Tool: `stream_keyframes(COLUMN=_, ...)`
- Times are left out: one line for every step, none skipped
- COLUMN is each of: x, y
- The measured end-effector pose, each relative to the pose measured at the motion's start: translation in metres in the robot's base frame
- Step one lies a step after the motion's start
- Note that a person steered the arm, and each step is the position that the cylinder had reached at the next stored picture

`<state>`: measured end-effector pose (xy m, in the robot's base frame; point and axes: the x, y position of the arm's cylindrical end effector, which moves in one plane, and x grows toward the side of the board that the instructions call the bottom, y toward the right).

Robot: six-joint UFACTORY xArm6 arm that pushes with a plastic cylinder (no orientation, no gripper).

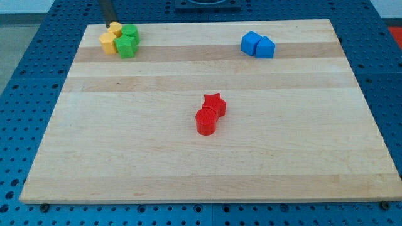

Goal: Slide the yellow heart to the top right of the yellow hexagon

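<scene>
At yellow heart (115, 29), seemingly: my tip (110, 24).

Bench (125, 157): light wood board, lying on a blue perforated base (16, 63).

Green blocks: two, touching each other, just to the view's right of my tip (111, 24). The upper green block (130, 31) is nearest to it; the lower green block (127, 46) lies below and to the right of it. The upper is a cylinder, the lower a star.

Blue blocks: two, touching side by side, well apart from my tip, far to the view's right at nearly the same height. Left blue block (250, 42); right blue block (266, 48).

Red blocks: red star (215, 103) and red cylinder (205, 121), touching, the cylinder at the star's lower left. Both lie well apart from my tip, below it and to the right, near the bench centre.
</scene>
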<state>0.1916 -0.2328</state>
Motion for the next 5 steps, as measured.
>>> stream_keyframes(x=0.0, y=0.001)
stream_keyframes(x=0.001, y=0.01)
stream_keyframes(x=0.006, y=0.016)
stream_keyframes(x=0.011, y=0.026)
stream_keyframes(x=0.027, y=0.032)
